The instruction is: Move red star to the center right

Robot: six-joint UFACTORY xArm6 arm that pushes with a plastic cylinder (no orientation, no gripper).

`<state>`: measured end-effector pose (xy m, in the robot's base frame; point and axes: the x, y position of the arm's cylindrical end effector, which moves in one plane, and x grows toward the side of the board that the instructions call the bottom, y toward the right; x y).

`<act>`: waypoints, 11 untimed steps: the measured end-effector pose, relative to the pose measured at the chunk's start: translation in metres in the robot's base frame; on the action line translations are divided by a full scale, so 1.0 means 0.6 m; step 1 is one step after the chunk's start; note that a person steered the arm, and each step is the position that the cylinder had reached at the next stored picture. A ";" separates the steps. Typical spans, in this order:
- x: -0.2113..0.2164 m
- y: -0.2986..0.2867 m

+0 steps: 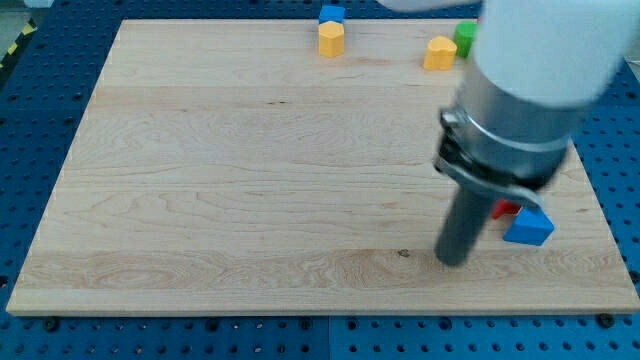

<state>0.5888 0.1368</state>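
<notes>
Red star [503, 209]: only a small red sliver shows, low at the view's right, mostly hidden behind the arm's body [530, 90], shape can't be confirmed. It touches or nearly touches the blue block [528, 227] just to its lower right; that one looks wedge-like or triangular, near the desk's right edge.

My tip [453, 261] is down on the desk [230, 180], just left of the red piece and the blue block, close beside them; can't tell if the rod touches red, since the rod and arm cover the contact area. No claw on this rig, just the dark rod, so no open/closed state to give.

Top of the view: a yellow block [331, 39], roughly hexagonal, with a blue block [331, 14] right behind it at the desk's top edge, touching or nearly so. Farther right, a second yellow block [439, 53], heart-like, with a green block [465, 37] just beside it at upper right, partly cut off by the arm.

No containers anywhere; all blocks sit loose on the wooden desk. Blue perforated surface [40, 120] surrounds the desk.
</notes>
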 end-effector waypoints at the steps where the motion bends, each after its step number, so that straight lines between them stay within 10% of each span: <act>1: 0.002 0.166; 4: -0.043 0.043; 11: -0.156 0.131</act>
